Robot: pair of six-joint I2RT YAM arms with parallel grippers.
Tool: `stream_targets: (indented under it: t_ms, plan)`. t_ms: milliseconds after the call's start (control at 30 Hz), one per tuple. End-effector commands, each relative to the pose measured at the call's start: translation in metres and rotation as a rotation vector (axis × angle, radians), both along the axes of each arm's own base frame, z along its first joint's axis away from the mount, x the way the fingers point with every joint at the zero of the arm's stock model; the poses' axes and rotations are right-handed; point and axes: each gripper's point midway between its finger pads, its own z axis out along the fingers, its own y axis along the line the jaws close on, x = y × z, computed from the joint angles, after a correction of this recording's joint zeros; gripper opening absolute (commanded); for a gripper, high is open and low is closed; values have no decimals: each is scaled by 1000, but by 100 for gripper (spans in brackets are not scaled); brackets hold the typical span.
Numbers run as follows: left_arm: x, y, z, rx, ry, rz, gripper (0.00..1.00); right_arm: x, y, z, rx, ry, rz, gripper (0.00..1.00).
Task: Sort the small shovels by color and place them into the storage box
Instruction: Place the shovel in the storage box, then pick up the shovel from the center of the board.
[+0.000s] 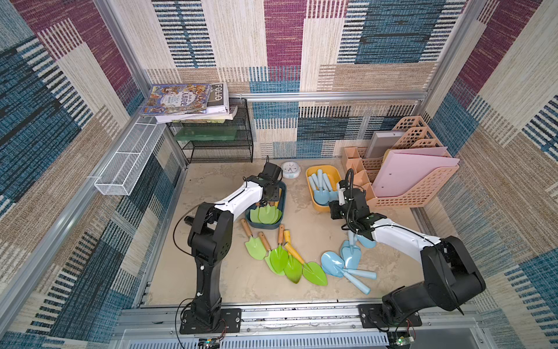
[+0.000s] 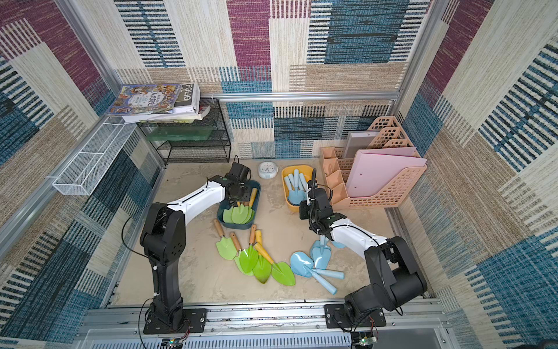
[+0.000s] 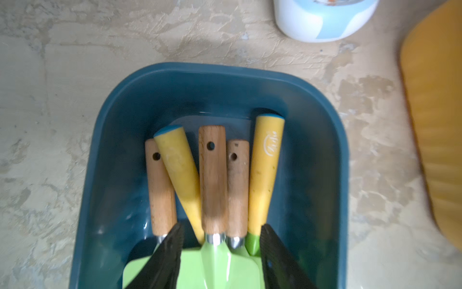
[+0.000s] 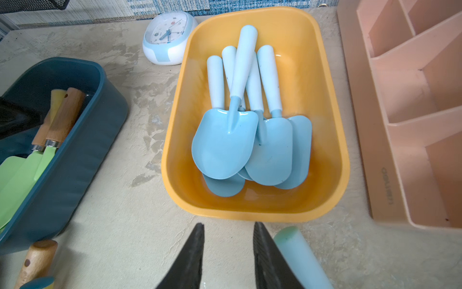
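Well, in a top view green trowels [image 1: 279, 256] and pale blue scoops [image 1: 351, 256] lay loose; the left wrist view had the left gripper [image 3: 222, 226] parted, empty, astride a wooden-handled trowel [image 3: 212, 180] in the teal bin [image 3: 112, 112], apt to snag it on lifting; the right wrist view, the right gripper [image 4: 228, 225] open, empty, near the yellow bin [image 4: 325, 125].

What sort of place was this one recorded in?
Probably a robot test cell dressed as a study corner: carpet-tile walls on an aluminium frame, books on a black mesh shelf, and a peach file organizer.
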Motion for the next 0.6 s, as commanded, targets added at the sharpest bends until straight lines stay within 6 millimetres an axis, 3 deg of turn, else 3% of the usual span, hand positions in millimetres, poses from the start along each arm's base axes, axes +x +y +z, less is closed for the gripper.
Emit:
stream_targets:
  t_ms: [0, 133, 267, 367, 567]
  plan:
    - [-12, 1, 15, -22, -46, 26, 52, -2, -1, -1, 18, 0, -12, 36]
    - [-43, 2, 19, -66, -84, 45, 52, -16, -4, -14, 35, 55, -29, 36]
    - [-63, 17, 20, -53, -120, 83, 52, -33, -6, -20, 54, 92, -50, 37]
    - [-65, 28, 27, -16, -153, 102, 52, -38, -27, -20, 40, 94, -150, 37]
    - [-64, 26, 32, -22, -159, 93, 53, -32, -79, -31, 12, 143, -324, 39]
